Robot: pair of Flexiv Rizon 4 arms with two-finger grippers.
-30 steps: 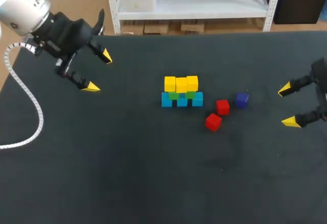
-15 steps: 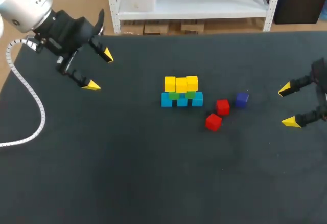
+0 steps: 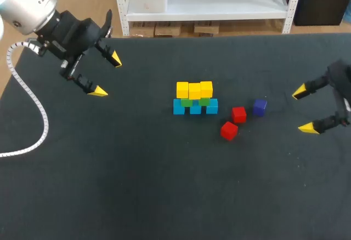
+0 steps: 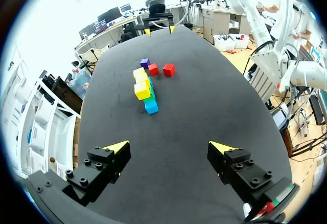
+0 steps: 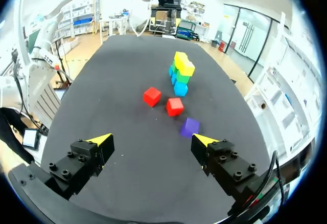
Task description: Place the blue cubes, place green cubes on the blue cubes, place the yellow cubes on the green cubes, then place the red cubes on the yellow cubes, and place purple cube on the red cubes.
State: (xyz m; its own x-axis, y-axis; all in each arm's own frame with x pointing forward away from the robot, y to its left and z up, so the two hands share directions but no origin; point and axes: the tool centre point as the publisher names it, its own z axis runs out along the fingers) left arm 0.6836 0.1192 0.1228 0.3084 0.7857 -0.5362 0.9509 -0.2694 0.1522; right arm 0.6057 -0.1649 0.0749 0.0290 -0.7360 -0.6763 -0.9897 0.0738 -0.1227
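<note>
A matte black table [image 3: 137, 185] fills the head view, with the work gathered a little right of its middle. At the upper left of the frame the left gripper [image 3: 106, 75], black-bodied with yellow-tipped fingers, hangs over the table. Its fingers are spread wide and hold nothing, and it is well apart from the cubes.

Near the centre stands the stack: a row of three small blue cubes [image 3: 195, 108] on the table, two small green cubes [image 3: 187, 102] on them, and three small yellow cubes [image 3: 194, 91] on top, side by side. Just right of the stack and slightly lower in the frame lie the loose pieces. One small red cube [image 3: 238, 114] sits near the stack's right end, and a second red cube [image 3: 228, 131] lies just below and left of it, not touching. Right of those sits the single small purple cube [image 3: 260, 106].

At the right edge the right gripper [image 3: 303, 110] hovers, fingers wide apart and empty, its opening turned toward the loose cubes. In the right wrist view the purple cube lies just ahead of it, with both red ones beyond.

The yellow layer looks done, so the red step seems to be in hand. The next move likely calls for the right arm to pass the purple cube, close squarely on a red cube, and set it on the yellow row without nudging the stack.
</note>
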